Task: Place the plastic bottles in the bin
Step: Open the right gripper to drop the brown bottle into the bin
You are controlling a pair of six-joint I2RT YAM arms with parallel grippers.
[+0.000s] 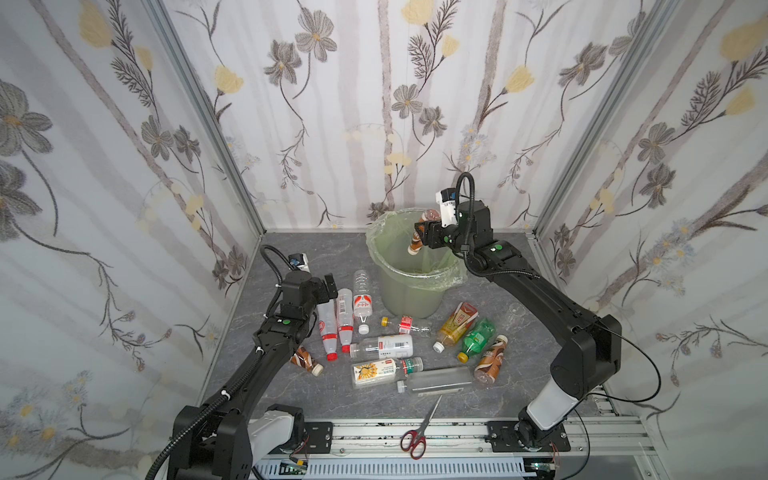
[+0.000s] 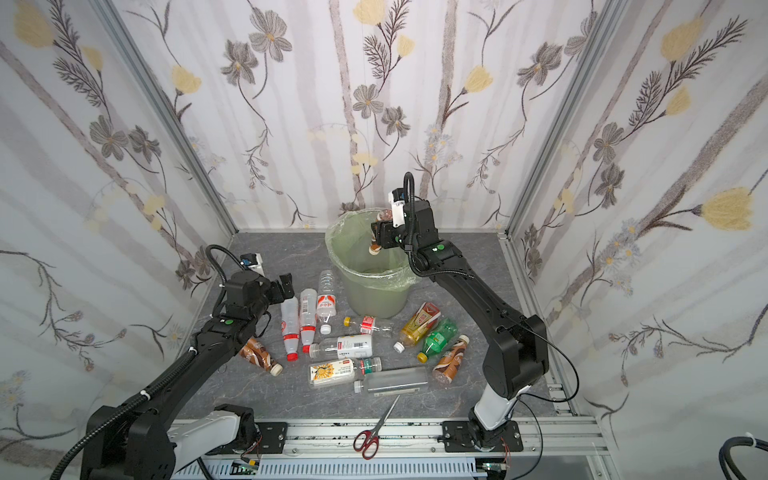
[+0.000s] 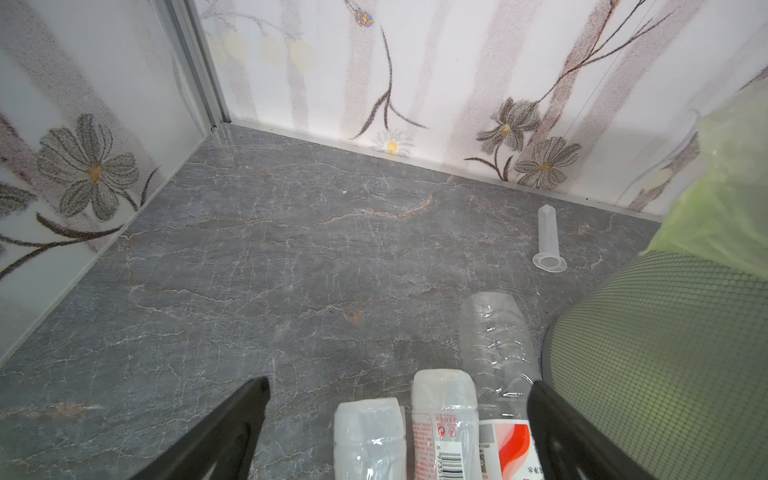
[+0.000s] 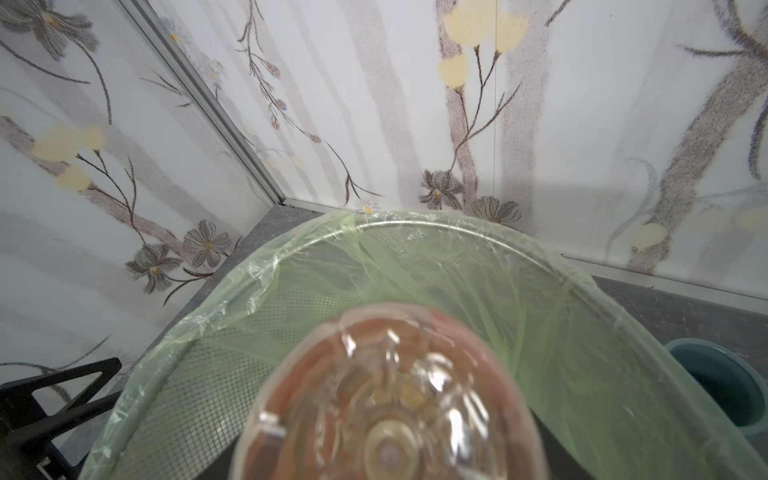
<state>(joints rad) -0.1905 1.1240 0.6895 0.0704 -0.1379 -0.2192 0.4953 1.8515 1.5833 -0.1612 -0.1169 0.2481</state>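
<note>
Scissors (image 1: 415, 436) lie nearest us, well in front of the bin (image 1: 409, 297). We see the bin lined with a green bag (image 1: 374, 237); over its mouth the right tool (image 1: 422, 236) has a brown bottle (image 1: 414, 246) between its jaws, cap down, though we cannot tell how firmly. Left of the bin, our left tool (image 3: 399, 388) gapes wide above clear bottles (image 1: 345, 316). More bottles (image 1: 386, 346) litter the grey table (image 1: 291, 399) before the bin; floral walls (image 1: 332, 104) stand behind it.

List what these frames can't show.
- Bin floor: both top views, hidden by its own near wall.
- Right gripper, whether it clamps the tilted bottle: too small in top views; bottle base fills the right wrist view.
- Brown-labelled bottle: left arm covers part, both top views.
</note>
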